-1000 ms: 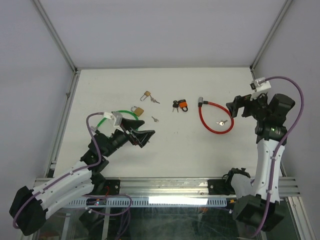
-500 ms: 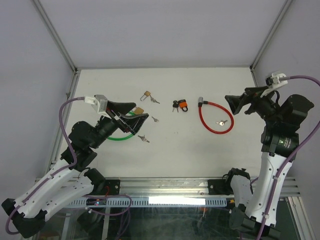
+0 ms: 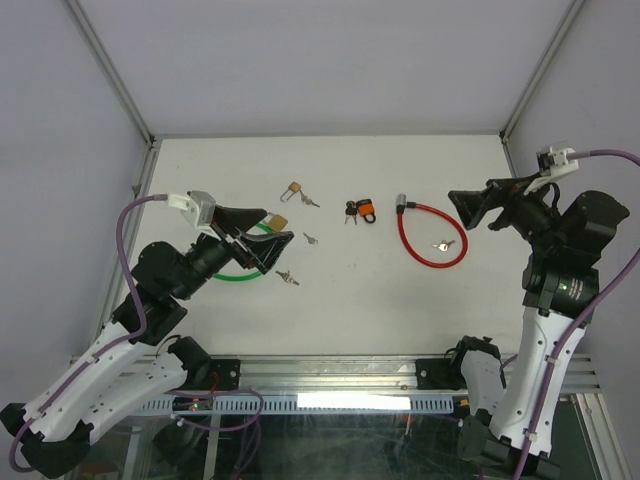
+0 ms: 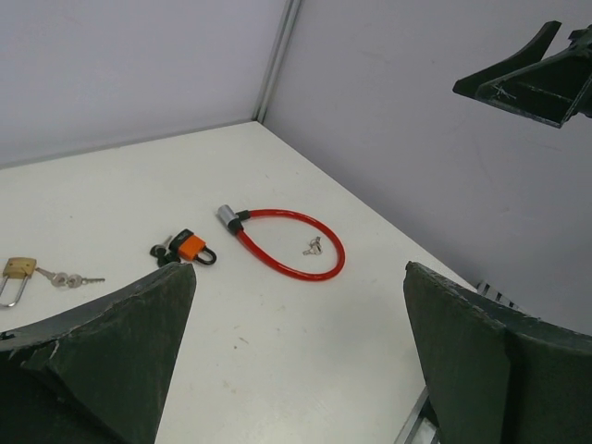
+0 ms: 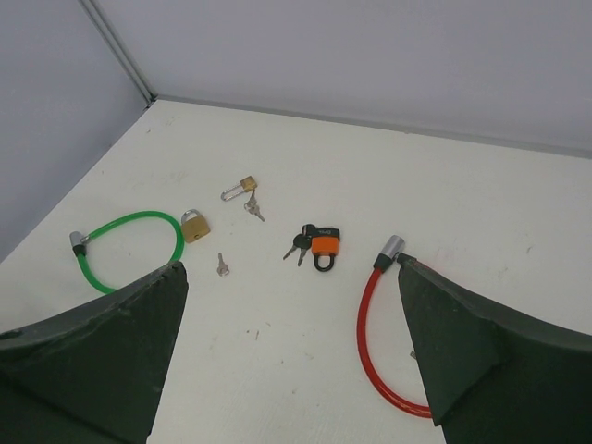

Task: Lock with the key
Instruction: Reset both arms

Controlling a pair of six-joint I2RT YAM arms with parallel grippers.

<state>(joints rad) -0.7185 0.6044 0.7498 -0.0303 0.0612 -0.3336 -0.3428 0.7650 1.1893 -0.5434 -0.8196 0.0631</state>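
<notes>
Several locks lie on the white table (image 3: pixel 350 300). A red cable lock (image 3: pixel 428 243) lies at the right with a small key (image 3: pixel 443 244) inside its loop. An orange padlock (image 3: pixel 367 210) with keys on it lies mid-table. A green cable lock (image 3: pixel 232 274) and a brass padlock (image 3: pixel 279 220) lie at the left, partly under my left gripper (image 3: pixel 272 232). That gripper is open, empty and held above the table. My right gripper (image 3: pixel 458 210) is open, empty and held high beside the red cable. The wrist views show the left gripper (image 4: pixel 298 273) and the right gripper (image 5: pixel 291 268) open.
A small brass padlock with keys (image 3: pixel 295 190) lies at the back. One loose key (image 3: pixel 310 239) and a key pair (image 3: pixel 288 277) lie near the green cable. Metal frame posts and grey walls (image 3: pixel 300 60) enclose the table.
Over the last second both arms rose higher above the table and pulled back. The left gripper's rise uncovered the key pair by the green cable. Little has moved in the last half second.
</notes>
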